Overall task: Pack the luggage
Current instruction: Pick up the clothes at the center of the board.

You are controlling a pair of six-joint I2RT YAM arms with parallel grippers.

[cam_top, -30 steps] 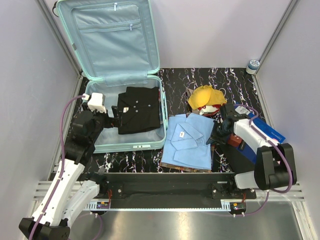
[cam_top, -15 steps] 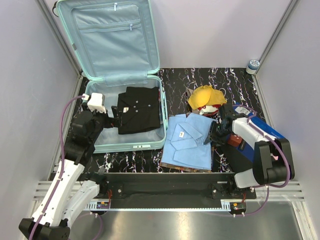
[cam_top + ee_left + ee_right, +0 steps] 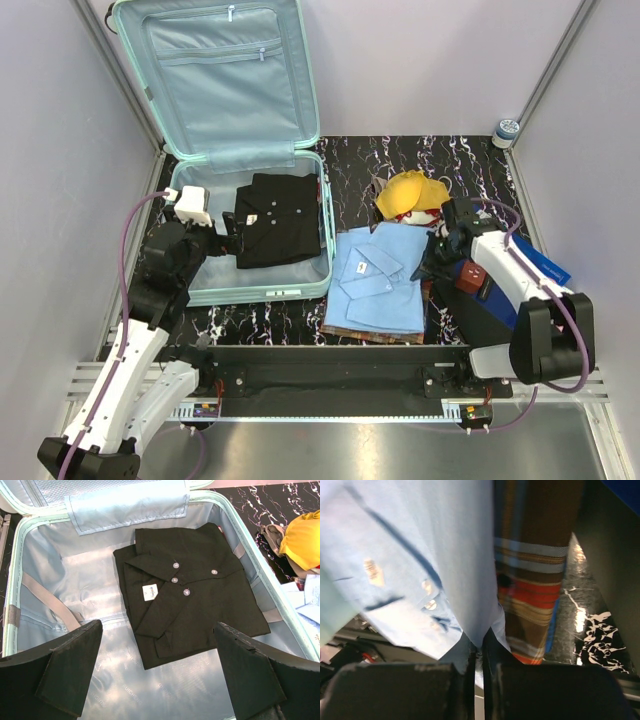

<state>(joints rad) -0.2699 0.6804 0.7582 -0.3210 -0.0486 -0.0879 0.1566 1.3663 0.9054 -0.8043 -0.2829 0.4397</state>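
The mint-green luggage (image 3: 322,205) lies open at the back left, lid up against the wall, and shows in the left wrist view (image 3: 250,540) too. A folded black shirt (image 3: 278,218) lies inside it, also seen in the left wrist view (image 3: 190,590). My left gripper (image 3: 228,232) is open and empty above the pale lining. My right gripper (image 3: 432,268) is shut on the right edge of the folded light blue shirt (image 3: 378,285), whose cloth runs between the pads in the right wrist view (image 3: 420,555). A brown plaid cloth (image 3: 535,570) lies under the blue shirt.
A yellow cloth (image 3: 412,192) sits on a small pile behind the blue shirt. A flat blue box (image 3: 535,262) lies at the right under the right arm. A small round tin (image 3: 506,130) stands at the back right corner. Grey walls close in on both sides.
The right gripper has lifted the blue shirt's right edge and shifted slightly back and left. The left arm has not moved.
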